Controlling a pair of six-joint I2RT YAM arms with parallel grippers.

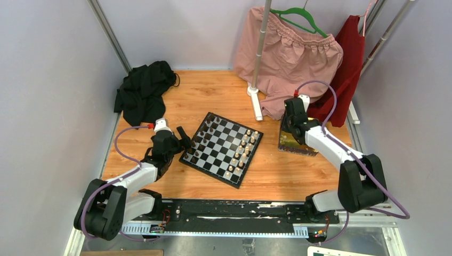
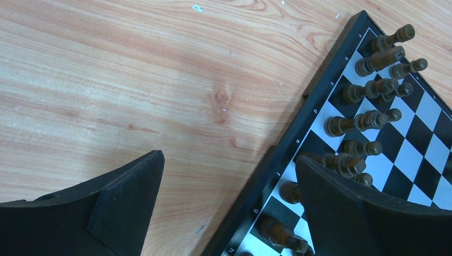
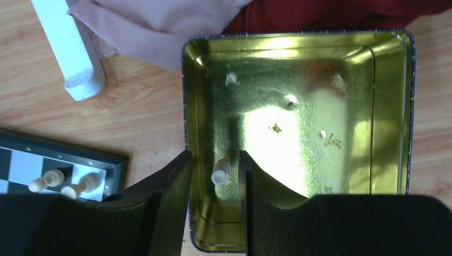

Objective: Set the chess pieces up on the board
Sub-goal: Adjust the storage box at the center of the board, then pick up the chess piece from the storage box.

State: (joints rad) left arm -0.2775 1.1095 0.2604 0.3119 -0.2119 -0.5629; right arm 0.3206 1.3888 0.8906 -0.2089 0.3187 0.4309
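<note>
While R gripper (image 3: pixel 213 157) hangs open astride a pale pawn (image 3: pixel 220 172), gaps both sides, in tray (image 3: pixel 298 48) 7 o'clock corner by the rim, L gripper (image 2: pixel 229 157) gapes wide over board (image 2: pixel 410 154) 9 o'clock edge, bare tabletop (image 2: pixel 133 80) beyond. Tray sits 3 o'clock of board, apart.

Bright even light, glare off gold tray (image 3: pixel 298 122)
</note>
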